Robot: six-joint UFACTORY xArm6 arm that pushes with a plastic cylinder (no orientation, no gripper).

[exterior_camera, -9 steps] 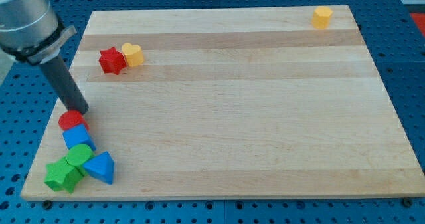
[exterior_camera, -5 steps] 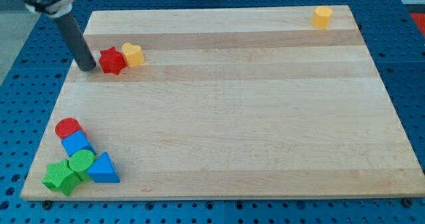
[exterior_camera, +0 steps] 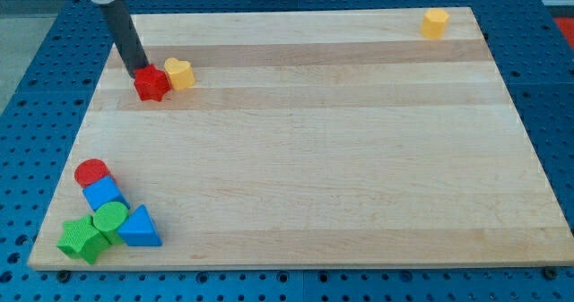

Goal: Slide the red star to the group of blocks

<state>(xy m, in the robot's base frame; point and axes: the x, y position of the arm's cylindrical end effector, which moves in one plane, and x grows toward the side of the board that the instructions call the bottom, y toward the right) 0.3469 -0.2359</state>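
In the camera view, you see my tip (exterior_camera: pixel 141 72) set down at the far-left part of the worktop (exterior_camera: pixel 314 159), touching the far-left edge of the red star (exterior_camera: pixel 152 83). There is no pincer on this arm, only the dark rod, so there is nothing to open or close and nothing is gripped; the rod simply leans against the star's upper corner.

The red star sits on the far-left area of the board, with a yellow heart-shaped block (exterior_camera: pixel 179 73) touching it on its right and slightly farther side. Another yellow block (exterior_camera: pixel 435 22), whose shape is hard to make out, stands alone at the far-right corner, well apart from everything else.

The group you are aiming for lies at the near-left corner: a red cylinder (exterior_camera: pixel 91 172) farthest from the near edge, a blue block (exterior_camera: pixel 104 194) just below it, a green cylinder (exterior_camera: pixel 111 219), a green star-like block (exterior_camera: pixel 82 239) and a blue triangle (exterior_camera: pixel 140 228) packed close together.

The relation that matters for you: the group lies toward the near edge and a little left of the star, and my tip stands on the star's far side, slightly left. That is roughly the correct side for pushing it nearward, in my judgement. Because the tip is offset left, a straight push may drift the star rightward, so you would likely want the tip a touch more to the right first.
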